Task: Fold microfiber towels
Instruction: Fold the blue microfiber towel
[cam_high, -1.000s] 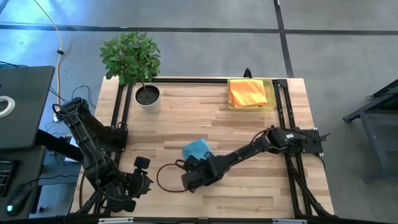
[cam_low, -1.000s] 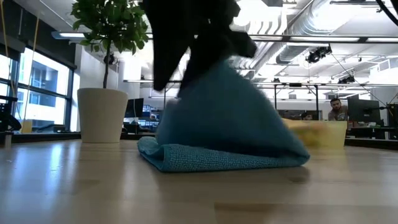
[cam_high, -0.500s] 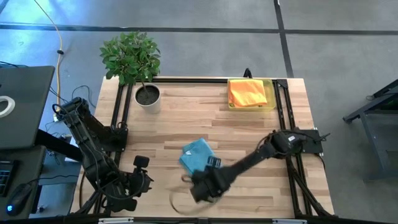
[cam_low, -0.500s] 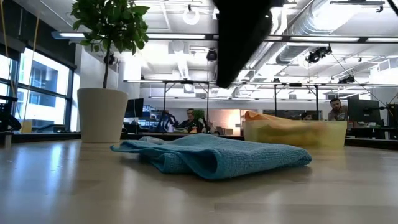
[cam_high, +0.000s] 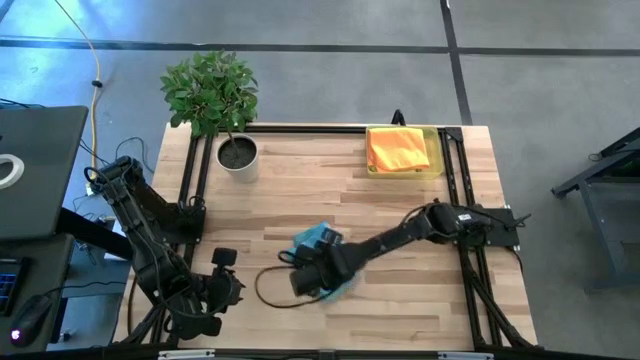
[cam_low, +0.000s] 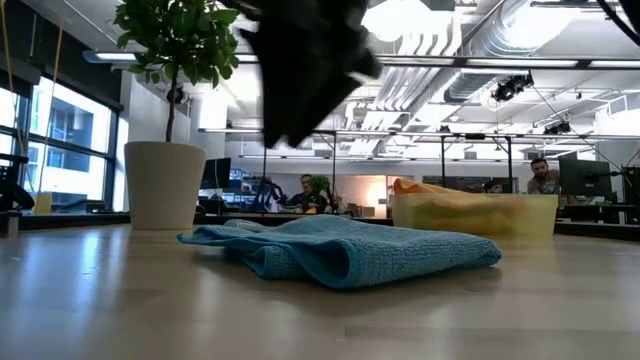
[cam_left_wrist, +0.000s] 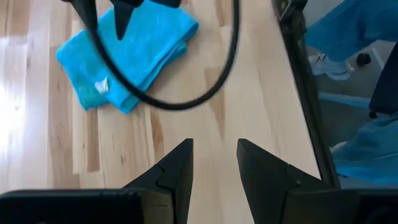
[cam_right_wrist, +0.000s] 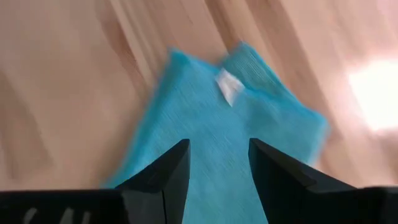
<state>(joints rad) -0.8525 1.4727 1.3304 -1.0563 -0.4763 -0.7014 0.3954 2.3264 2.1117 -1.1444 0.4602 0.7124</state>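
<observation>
Right pincer (cam_high: 306, 281), fingers parted and empty, has swung back over the released blue towel (cam_high: 318, 241).

Light blue towel (cam_low: 345, 250), orange towel (cam_high: 398, 148)

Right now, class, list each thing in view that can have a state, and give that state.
Blue towel: folded, lying flat on the table, not held.
Orange towel: folded, in the yellow tray.
Right gripper: open, above the blue towel.
Left gripper: open, empty, at the table's near-left edge.
</observation>
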